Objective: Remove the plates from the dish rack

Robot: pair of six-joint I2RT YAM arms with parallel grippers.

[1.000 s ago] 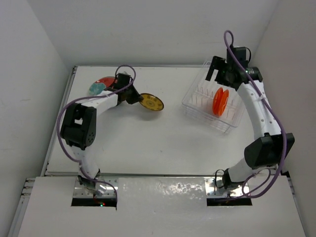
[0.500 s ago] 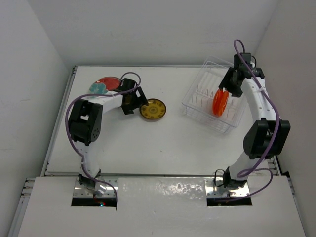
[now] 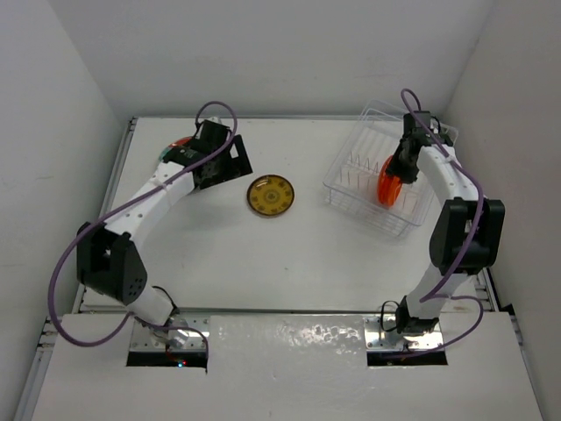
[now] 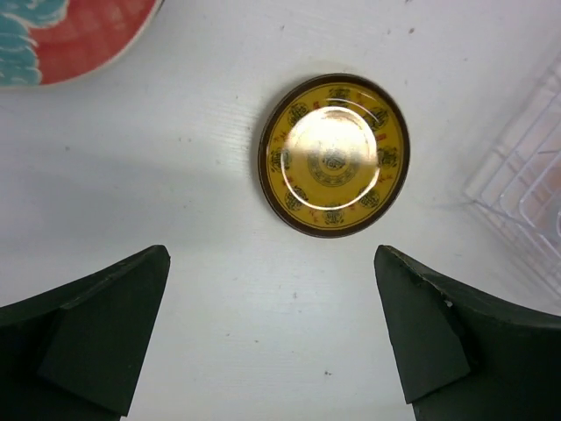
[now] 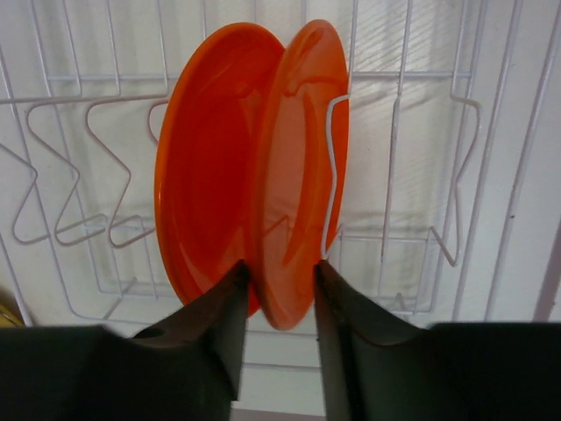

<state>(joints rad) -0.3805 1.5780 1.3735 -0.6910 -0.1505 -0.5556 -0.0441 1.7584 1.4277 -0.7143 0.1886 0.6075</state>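
Two orange plates (image 5: pixel 210 167) stand on edge side by side in the clear dish rack (image 3: pixel 342 186). My right gripper (image 5: pixel 280 267) reaches down into the rack, and its fingers stand on both sides of the right-hand orange plate (image 5: pixel 298 158), closing on its rim but not yet shut. From above, the right gripper (image 3: pixel 396 168) sits on the orange plates (image 3: pixel 389 186). The yellow-amber plate (image 4: pixel 333 155) lies flat on the table. My left gripper (image 4: pixel 270 254) hovers wide open a little short of it, holding nothing. The red plate with teal flowers (image 4: pixel 70 35) lies at the far left.
A corner of the dish rack (image 4: pixel 526 202) shows at the right edge of the left wrist view. In the top view, the left arm (image 3: pixel 149 197) hides most of the red plate (image 3: pixel 181 141). White walls close in the table on three sides.
My left gripper opened, left the yellow-amber plate on the table and drew back toward the far left. My right gripper dropped into the rack and is closing on an orange plate.
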